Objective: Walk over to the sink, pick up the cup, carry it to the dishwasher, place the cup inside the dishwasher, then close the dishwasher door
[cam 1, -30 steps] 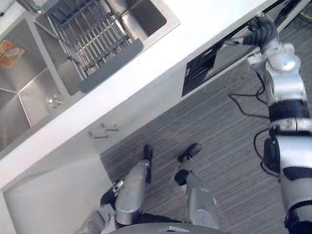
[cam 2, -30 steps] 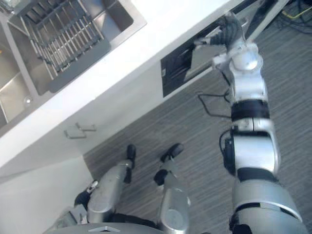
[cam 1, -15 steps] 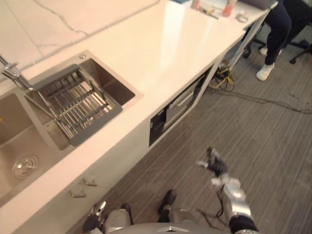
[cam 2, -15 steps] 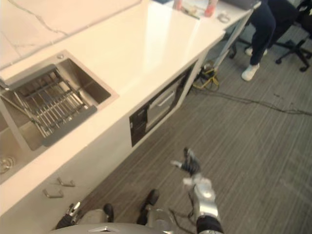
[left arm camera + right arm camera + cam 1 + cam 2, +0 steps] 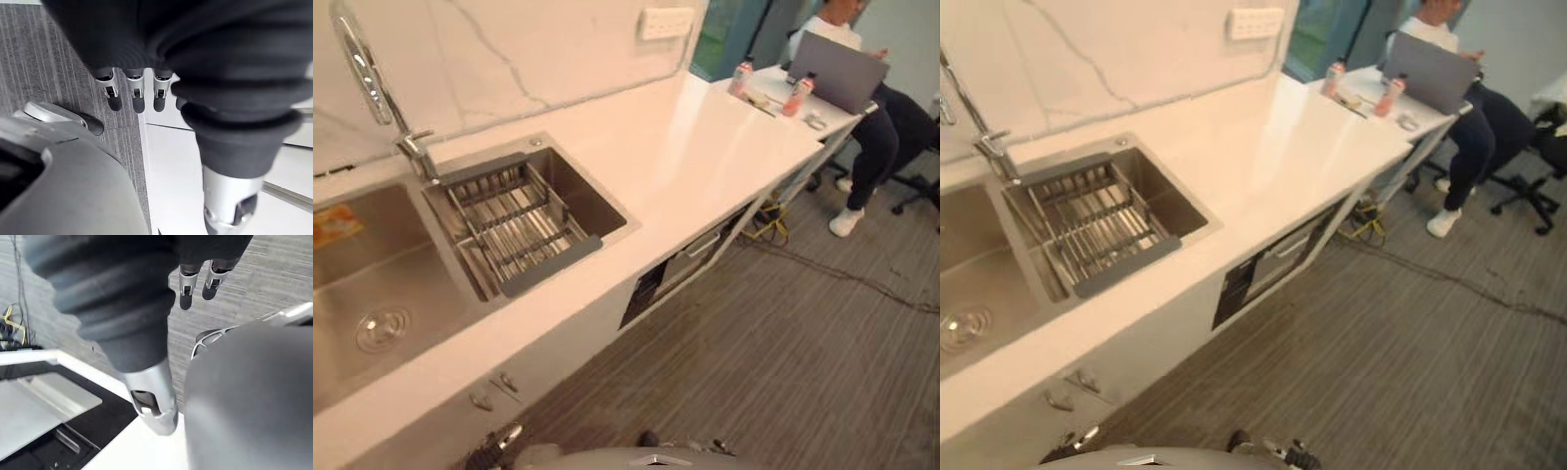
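The dishwasher [image 5: 690, 257] sits under the white counter, right of the sink [image 5: 576, 186]. Its silver door stands upright against the front, beside a dark control strip [image 5: 643, 292]. The same silver door [image 5: 39, 401] appears in the right wrist view, past my right hand [image 5: 186, 288], which hangs low over the striped floor with straight fingers and nothing in it. My left hand [image 5: 134, 95] hangs by my side next to a white cabinet front, fingers straight and empty. A wire rack [image 5: 514, 230] lies across the right basin, and the left basin [image 5: 352, 284] shows a drain.
A tall tap [image 5: 367, 69] stands behind the sink. At the counter's far end a seated person [image 5: 891, 127] works at a laptop [image 5: 847, 78], with bottles [image 5: 741, 78] nearby. Cables [image 5: 773, 220] trail over the floor there. An office chair [image 5: 1538, 186] stands behind.
My right hand has left the dishwasher door's top edge and dropped to my side. The door is still upright. The camera has tilted up to take in the counter and wall.
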You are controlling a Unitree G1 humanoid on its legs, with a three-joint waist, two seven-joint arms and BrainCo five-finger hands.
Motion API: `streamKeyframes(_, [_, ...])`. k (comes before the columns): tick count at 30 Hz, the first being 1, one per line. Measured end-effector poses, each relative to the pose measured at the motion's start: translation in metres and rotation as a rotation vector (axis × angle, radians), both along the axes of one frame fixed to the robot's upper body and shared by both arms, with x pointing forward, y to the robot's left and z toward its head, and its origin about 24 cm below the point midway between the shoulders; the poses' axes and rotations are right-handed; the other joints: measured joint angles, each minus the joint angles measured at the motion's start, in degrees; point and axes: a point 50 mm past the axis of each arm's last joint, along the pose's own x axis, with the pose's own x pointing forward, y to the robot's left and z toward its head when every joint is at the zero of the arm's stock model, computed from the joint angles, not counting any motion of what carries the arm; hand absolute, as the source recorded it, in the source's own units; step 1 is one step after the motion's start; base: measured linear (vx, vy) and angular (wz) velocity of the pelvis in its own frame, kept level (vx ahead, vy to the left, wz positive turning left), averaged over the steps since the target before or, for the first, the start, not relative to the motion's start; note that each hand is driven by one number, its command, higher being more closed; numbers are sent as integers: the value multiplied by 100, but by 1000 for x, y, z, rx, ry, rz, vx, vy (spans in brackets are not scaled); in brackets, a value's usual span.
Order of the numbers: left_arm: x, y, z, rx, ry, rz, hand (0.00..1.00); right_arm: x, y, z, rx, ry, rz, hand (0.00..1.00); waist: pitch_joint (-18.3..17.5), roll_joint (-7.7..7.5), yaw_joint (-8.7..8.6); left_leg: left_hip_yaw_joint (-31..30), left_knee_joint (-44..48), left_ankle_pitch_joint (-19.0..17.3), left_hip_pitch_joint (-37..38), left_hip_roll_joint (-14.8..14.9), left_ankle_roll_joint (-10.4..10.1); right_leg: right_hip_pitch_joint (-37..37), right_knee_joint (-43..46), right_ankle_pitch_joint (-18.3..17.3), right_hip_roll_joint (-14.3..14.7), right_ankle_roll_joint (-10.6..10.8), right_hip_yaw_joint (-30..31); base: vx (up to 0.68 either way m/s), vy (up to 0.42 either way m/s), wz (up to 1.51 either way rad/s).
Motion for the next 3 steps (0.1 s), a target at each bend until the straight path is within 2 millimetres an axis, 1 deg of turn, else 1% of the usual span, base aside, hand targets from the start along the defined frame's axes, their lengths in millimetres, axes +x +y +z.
streamKeyframes(3, [-2, -3, -2, -10, 18, 28, 0, -1, 3, -1, 40, 19, -1, 0, -73, 18, 8, -66, -175, 123, 19, 0, -42, -9, -29, -55, 2, 33, -11, -10, -58, 12])
